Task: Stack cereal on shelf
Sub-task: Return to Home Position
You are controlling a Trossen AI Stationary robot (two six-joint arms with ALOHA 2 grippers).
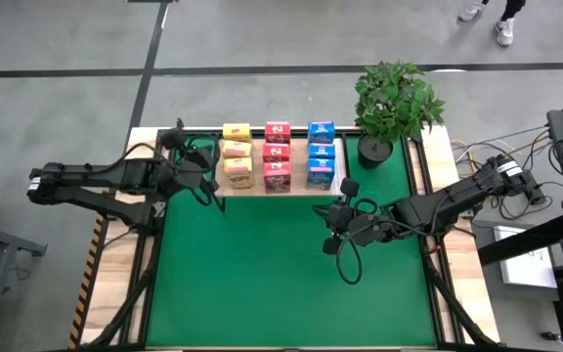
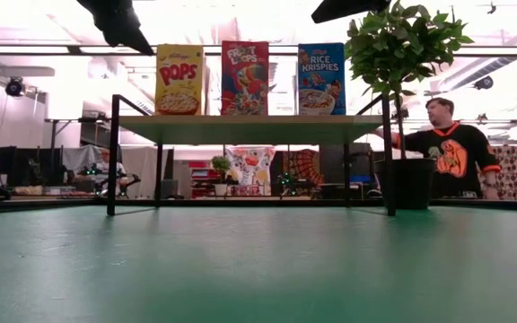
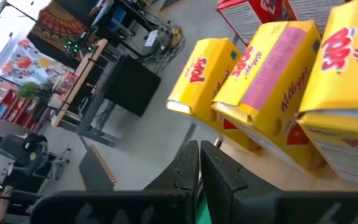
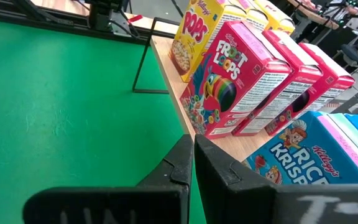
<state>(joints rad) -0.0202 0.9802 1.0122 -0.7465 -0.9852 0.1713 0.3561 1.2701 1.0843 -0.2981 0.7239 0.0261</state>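
The shelf [image 1: 297, 188] stands at the far side of the green mat. Nine cereal boxes stand on its board in three rows: yellow [image 1: 236, 156], pink-red [image 1: 277, 156] and blue [image 1: 321, 154]. The low view shows the front three boxes [image 2: 243, 79] upright on the board [image 2: 249, 128]. My left gripper [image 1: 211, 188] is shut and hovers at the shelf's left end, beside the yellow boxes [image 3: 272, 74]. My right gripper [image 1: 344, 196] is shut and hovers off the shelf's near right corner, facing the pink-red boxes [image 4: 241, 81] and the blue ones [image 4: 316, 149].
A potted plant [image 1: 394, 103] stands on the mat right of the shelf, close to the blue boxes. The green mat [image 1: 281, 284] stretches open toward the near edge. A person [image 2: 447, 144] sits in the room behind the table.
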